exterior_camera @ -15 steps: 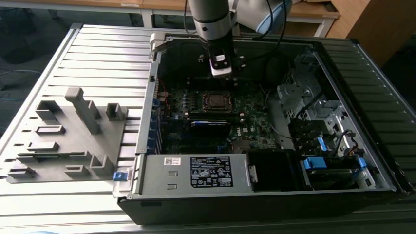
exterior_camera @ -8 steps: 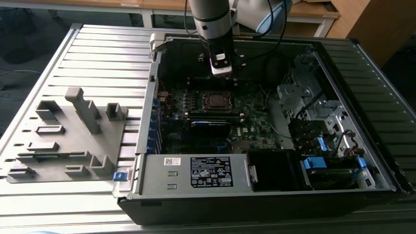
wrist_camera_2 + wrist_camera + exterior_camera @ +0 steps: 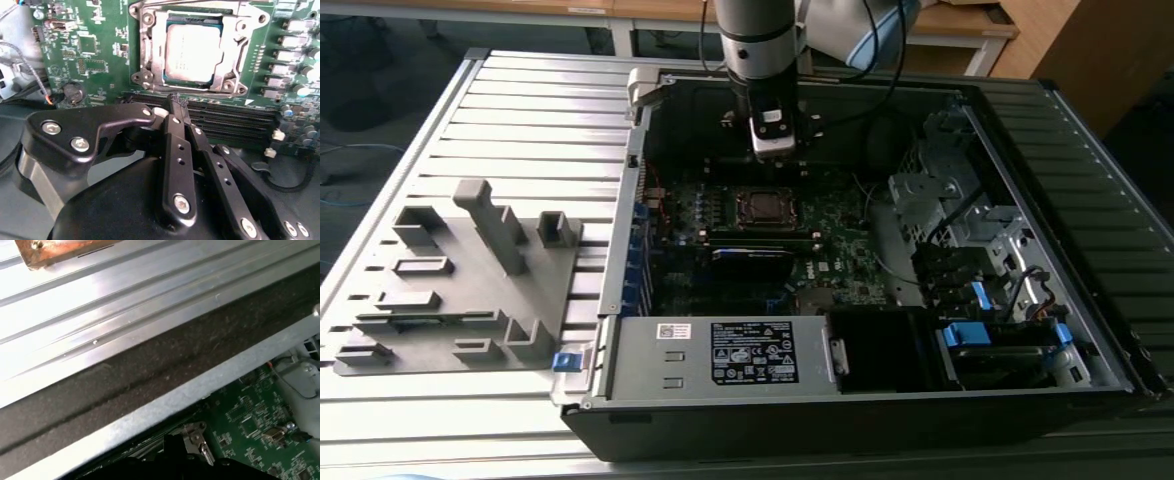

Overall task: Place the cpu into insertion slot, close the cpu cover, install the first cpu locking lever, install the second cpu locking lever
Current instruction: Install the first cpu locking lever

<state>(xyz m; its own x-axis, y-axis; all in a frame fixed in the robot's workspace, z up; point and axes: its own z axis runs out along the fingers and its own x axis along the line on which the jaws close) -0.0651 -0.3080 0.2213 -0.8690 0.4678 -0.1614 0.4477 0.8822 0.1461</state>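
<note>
I find the cpu (image 3: 192,52) seated in its insertion slot on the motherboard (image 3: 95,45), with the cpu cover (image 3: 150,55) lying flat around it, so both early steps appear done. My gripper (image 3: 176,107) hangs just above the memory slots (image 3: 235,120) beside the socket, fingers drawn together and holding nothing. In the exterior view it stands over the open computer case (image 3: 627,330). I cannot confirm either locking lever is latched. I judge the lever step in hand; it calls for a precise hook and press.

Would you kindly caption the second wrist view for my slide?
The tool hovers, closed, beside the socket with the cpu seated under the cpu cover.
</note>
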